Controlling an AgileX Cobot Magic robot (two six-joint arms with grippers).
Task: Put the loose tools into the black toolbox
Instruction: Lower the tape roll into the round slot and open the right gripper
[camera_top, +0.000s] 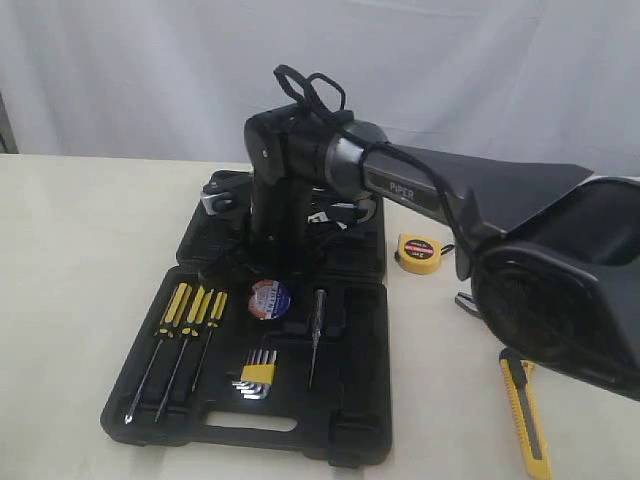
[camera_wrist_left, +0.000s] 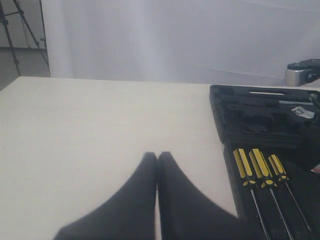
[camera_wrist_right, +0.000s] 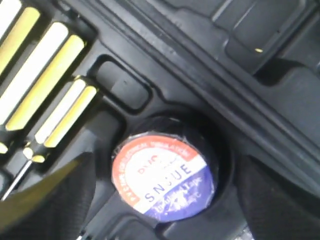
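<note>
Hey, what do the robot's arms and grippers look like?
The right arm is glossy black with a grey section bearing white PIPER lettering, and black cables loop over its wrist. The left gripper has two smooth, black, tapering fingers.

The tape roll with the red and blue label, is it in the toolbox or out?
In: the tape roll lies flat in a round recess of the open black toolbox, beside the screwdrivers.

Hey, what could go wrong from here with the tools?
The right gripper is open and straddles the tape roll in its recess. If a finger catches the roll when the gripper lifts, it might pull it back out. The right arm reaches over the tape measure beside the toolbox, so swinging back low could knock it.
</note>
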